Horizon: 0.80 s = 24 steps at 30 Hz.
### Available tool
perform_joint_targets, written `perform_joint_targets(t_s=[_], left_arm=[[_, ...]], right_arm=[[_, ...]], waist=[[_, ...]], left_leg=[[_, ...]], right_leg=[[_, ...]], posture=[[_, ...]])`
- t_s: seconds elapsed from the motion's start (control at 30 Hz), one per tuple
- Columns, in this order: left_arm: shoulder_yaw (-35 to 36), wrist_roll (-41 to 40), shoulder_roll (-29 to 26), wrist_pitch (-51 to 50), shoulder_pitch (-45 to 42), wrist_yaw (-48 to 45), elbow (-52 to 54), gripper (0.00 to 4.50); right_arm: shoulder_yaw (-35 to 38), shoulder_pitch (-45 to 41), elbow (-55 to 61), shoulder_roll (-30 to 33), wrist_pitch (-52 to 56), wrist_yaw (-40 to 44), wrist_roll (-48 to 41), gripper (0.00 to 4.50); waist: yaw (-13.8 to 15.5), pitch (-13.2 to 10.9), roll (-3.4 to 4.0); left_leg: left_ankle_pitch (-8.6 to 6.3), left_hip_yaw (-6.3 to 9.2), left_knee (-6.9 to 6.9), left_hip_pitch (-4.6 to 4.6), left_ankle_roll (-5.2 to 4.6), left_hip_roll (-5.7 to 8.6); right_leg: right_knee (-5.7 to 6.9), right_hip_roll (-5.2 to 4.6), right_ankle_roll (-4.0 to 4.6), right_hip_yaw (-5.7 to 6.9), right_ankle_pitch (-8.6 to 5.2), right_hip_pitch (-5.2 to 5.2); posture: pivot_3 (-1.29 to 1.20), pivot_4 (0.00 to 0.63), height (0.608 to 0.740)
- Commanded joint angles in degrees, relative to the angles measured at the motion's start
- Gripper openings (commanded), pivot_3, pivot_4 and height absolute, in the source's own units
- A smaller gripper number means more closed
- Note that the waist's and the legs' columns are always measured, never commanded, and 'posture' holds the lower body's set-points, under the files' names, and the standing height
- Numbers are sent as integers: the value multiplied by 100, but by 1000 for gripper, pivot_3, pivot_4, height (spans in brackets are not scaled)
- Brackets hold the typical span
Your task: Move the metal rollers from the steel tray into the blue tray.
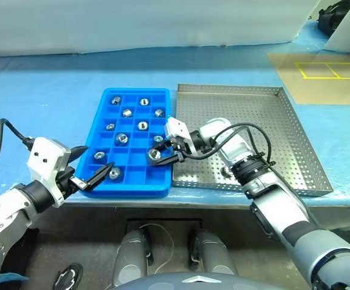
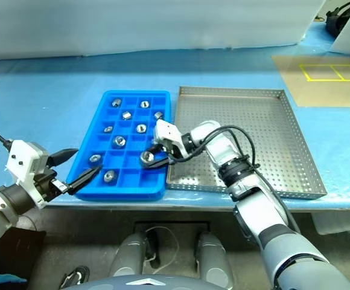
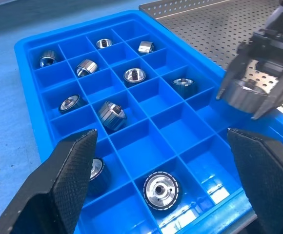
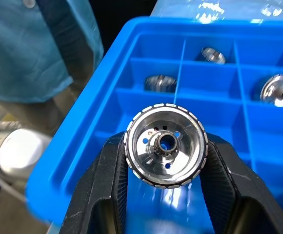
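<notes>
A: Where is the roller now?

B: Pinched in the right gripper (image 1: 163, 155) — its jaws squeeze one metal roller (image 4: 166, 145) by the rim, hole facing out, over the blue tray (image 1: 96, 124) near the tabletop's front edge.

A: Which way to an empty cell?

B: Straight below, I judge — the right arm is the nearer one. Most other metal rollers (image 3: 160, 190) already sit in cells. The steel tray (image 1: 295, 151) lies just beside, toward the right edge.

A: The left gripper (image 1: 89, 175)?

B: Jaws spread wide, holding nothing, at the tray's front corner.
</notes>
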<state>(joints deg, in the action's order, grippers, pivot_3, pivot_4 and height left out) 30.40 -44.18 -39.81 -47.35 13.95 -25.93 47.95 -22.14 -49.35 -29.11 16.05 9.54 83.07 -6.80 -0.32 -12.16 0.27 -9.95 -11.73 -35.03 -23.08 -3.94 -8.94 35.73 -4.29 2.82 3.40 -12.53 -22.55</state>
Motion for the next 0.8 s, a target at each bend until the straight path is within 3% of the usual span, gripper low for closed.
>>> perform_joint_targets(t_s=[0.03,0.6,0.8], left_arm=[[40,-81,-86,70,-75,14,93,4500],[-81,-162,-231,45,-186,-45,14,4500],[-57,-196,-239,55,-124,-11,37,4500]], right_arm=[[-21,149,680,140,308,374,-249,1629],[-120,323,1163,-167,1176,333,-484,1629],[-106,280,1078,-208,1303,264,-502,3563]], waist=[[-18,1,-2],[-43,4,-6],[-43,4,-6]], left_leg=[[0,0,1,1,0,0],[11,-6,39,-6,18,3],[13,-5,40,-5,20,3]], right_leg=[[0,1,0,-1,0,0],[-5,10,33,-15,13,-32],[-4,10,29,-15,10,-33]], posture=[[-221,150,740],[-221,150,740],[-222,150,740]])
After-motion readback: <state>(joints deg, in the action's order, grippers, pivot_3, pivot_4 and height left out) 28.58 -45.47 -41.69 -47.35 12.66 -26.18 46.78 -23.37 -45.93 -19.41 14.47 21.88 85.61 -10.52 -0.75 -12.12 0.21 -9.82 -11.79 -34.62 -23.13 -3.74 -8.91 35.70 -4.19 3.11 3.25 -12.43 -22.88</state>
